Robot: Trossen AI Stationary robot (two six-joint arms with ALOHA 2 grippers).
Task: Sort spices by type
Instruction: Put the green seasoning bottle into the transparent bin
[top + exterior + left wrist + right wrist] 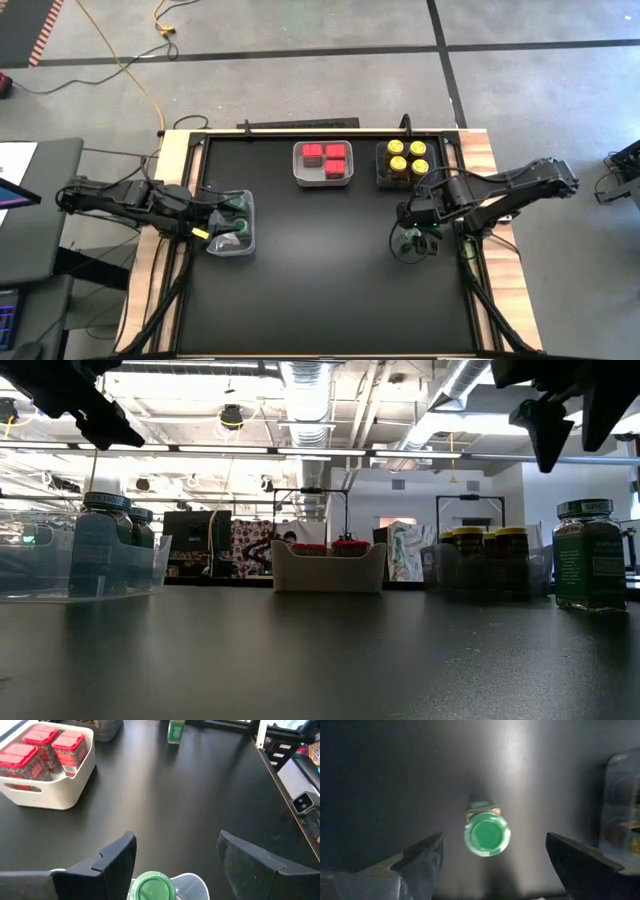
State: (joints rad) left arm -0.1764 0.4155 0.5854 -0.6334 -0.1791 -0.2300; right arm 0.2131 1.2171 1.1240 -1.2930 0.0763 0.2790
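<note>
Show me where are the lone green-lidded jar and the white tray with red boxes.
Lone green-lidded jar [487,835], right wrist view, on its green lid.
White tray [80,776], left wrist view, on its outer side wall.

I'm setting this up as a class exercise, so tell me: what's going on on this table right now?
Two robot arms are sorting spice containers by kind. The red boxes sit in a white tray, the yellow-lidded jars in a tray beside it. The right gripper hangs open directly above a lone green-lidded jar standing on the black table, not touching it. The left gripper is open over the clear tray of green-lidded jars.
</note>
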